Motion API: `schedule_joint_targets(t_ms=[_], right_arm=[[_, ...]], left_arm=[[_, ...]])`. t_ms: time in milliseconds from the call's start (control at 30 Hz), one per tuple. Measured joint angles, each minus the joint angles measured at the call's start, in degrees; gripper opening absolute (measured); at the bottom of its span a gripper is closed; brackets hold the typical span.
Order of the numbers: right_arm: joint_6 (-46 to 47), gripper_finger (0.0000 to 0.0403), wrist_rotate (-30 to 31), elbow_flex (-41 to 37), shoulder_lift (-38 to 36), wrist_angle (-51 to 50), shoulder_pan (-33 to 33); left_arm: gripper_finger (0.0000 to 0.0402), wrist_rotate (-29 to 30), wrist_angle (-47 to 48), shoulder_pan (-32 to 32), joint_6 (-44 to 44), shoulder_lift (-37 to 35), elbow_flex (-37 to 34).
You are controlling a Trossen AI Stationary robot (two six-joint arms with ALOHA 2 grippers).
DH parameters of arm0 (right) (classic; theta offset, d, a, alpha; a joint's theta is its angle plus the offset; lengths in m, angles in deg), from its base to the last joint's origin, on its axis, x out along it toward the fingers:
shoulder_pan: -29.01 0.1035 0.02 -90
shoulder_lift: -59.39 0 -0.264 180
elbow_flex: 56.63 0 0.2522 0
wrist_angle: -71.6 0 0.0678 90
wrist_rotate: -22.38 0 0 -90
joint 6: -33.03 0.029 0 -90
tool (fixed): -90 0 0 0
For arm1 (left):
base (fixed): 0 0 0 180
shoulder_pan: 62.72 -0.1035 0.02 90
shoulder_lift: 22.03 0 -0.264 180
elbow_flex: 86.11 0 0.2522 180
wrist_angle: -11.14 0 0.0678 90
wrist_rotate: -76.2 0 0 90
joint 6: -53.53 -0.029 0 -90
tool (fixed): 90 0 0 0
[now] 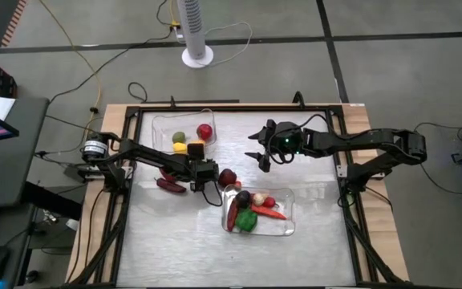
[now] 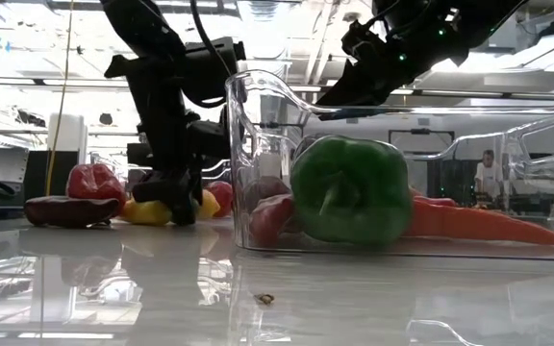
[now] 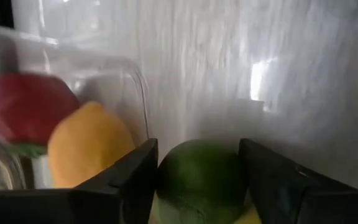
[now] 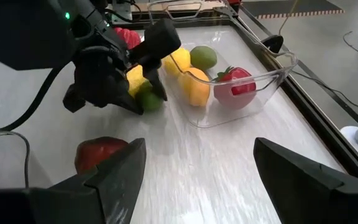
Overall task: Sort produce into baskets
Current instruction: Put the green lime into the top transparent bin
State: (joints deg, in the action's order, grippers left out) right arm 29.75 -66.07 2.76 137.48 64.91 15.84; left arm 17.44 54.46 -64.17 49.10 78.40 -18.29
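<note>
My left gripper [image 1: 207, 171] reaches down beside the far clear basket [image 1: 157, 120] and is closing on a round green fruit [image 3: 197, 180], also seen in the right wrist view [image 4: 149, 101]. A yellow piece [image 4: 133, 79] lies right behind it. That basket holds a red fruit [image 1: 205, 130], a green one [image 1: 179, 137] and a yellow one [image 4: 194, 87]. The near basket [image 1: 289, 229] holds a green pepper [image 2: 349, 187], a carrot [image 2: 479, 223] and other produce. My right gripper [image 1: 261, 157] hovers open above the table between the baskets. My left gripper has the green fruit between its two closing fingers, one on each of its opposite sides [image 3: 166, 183]. The fingers slant down from the table's left side. The fruit sits low at the table next to the basket's wall; whether it is lifted clear I cannot tell.
On the table lie a red apple [image 1: 228, 177], a long dark red piece [image 1: 171, 185] and a red pepper [image 2: 92, 183] near the left arm. A black frame [image 1: 127, 112] rims the table. Bare tabletop stretches along the near edge [image 1: 175, 249].
</note>
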Motion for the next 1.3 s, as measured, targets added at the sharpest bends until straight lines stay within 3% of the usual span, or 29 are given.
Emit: schedule_joint_targets(t_ms=[267, 533, 900, 1133, 1300], right_arm=[[0.2, 0.0325, 0.0, 0.0, 0.0, -0.1, 0.0], [0.2, 0.0325, 0.0, 0.0, 0.0, 0.0, 0.0], [0.2, 0.0325, 0.0, 0.0, 0.0, -0.3, 0.0], [0.2, 0.0325, 0.0, 0.0, 0.0, -0.9, 0.0], [0.2, 0.0325, 0.0, 0.0, 0.0, -1.0, 0.0]], left_arm=[[0.0202, -1.4, 4.4, 0.0, 1.3, -0.1, 0.5], [0.0155, -1.1, 4.5, 0.0, -0.9, -0.1, 0.5], [0.0152, -1.1, 5.9, 1.4, -2.4, -0.9, 3.7], [0.0156, -2.9, 5.5, 2.8, -2.2, -11.0, 6.3], [0.0157, 1.2, 4.1, 1.8, 0.8, -22.6, 5.4]])
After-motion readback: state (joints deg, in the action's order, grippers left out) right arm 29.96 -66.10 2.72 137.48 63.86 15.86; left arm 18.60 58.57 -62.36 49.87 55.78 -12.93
